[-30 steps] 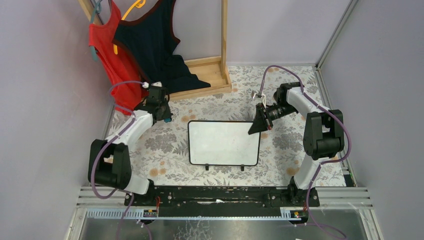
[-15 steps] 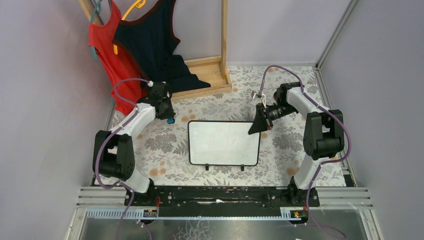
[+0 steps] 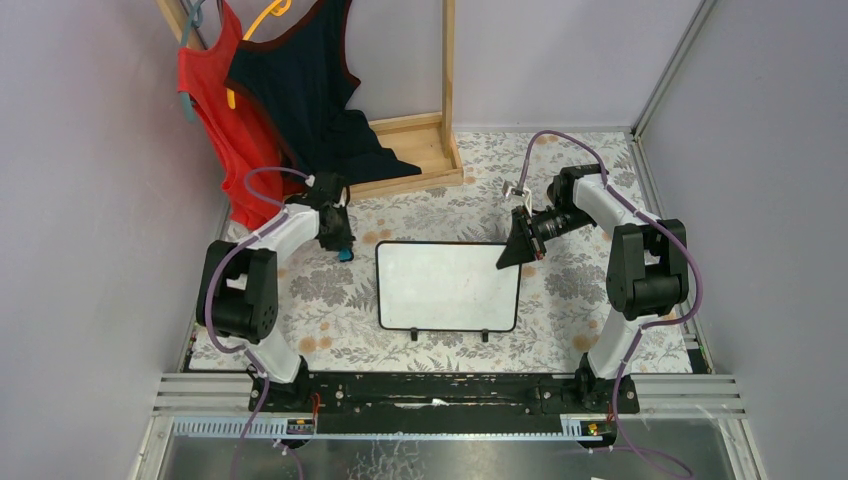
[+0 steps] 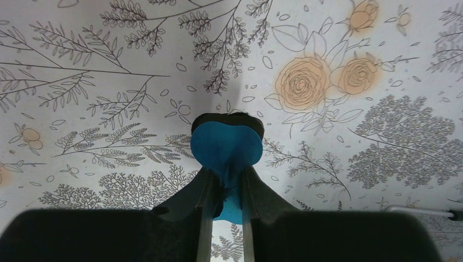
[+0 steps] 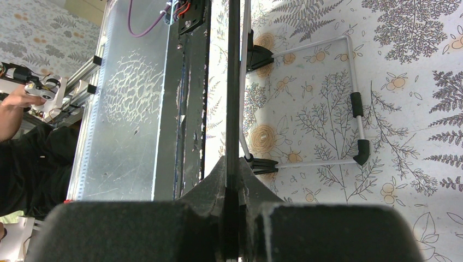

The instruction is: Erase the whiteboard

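While the right fingers (image 5: 210,191) are shut tight on the far right corner of the whiteboard (image 3: 447,287), the left fingers (image 4: 261,197) are almost shut too, squeezing a small blue eraser (image 4: 225,146). The whiteboard sits in the middle of the bench (image 3: 560,300). Its long side runs from left to right, and its two little feet are at the near edge. The eraser is just beside the far left corner of the whiteboard, not yet over it. So the whiteboard lies to the right of the left fingers and a bit nearer the robot. I think the left arm should wipe by going right, along the long side. From above, the white face looks clean.
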You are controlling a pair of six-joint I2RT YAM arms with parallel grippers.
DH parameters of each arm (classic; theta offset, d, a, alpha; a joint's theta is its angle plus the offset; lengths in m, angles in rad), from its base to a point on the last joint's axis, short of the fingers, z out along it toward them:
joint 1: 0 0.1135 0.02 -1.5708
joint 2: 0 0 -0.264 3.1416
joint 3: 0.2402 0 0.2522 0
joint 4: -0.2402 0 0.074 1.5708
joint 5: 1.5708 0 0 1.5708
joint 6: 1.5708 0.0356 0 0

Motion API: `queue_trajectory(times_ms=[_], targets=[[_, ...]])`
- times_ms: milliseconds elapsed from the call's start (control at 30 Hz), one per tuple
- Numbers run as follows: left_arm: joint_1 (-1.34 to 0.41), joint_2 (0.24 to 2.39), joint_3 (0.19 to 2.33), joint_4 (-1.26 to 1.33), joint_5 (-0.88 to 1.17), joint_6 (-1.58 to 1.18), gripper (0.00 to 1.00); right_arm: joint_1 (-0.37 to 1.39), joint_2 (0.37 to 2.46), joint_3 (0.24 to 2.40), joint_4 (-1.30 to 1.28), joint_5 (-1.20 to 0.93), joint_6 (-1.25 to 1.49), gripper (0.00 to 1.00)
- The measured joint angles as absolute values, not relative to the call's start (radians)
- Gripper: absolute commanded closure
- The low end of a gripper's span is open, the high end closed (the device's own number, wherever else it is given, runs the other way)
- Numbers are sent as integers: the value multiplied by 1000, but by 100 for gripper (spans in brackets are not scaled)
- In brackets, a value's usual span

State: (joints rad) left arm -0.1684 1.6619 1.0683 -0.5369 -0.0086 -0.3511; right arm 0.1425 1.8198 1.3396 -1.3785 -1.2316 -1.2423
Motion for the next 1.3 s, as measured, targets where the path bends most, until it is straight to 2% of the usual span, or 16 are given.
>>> queue_trajectory(times_ms=[300, 900, 967, 1300], targets=[[-176, 1708, 1047, -536, -8, -353, 83, 142, 1820, 1340, -1378, -1231, -1242, 100], [-211, 1745, 1047, -536, -35, -358, 58, 142, 1820, 1340, -1378, -1231, -1242, 100], [-213, 1745, 1047, -536, -39, -359, 52, 142, 1820, 1340, -1378, -1231, -1242, 100], [-213, 1639, 1042, -535, -72, -368, 52, 142, 1820, 1340, -1378, -1231, -1242, 100]])
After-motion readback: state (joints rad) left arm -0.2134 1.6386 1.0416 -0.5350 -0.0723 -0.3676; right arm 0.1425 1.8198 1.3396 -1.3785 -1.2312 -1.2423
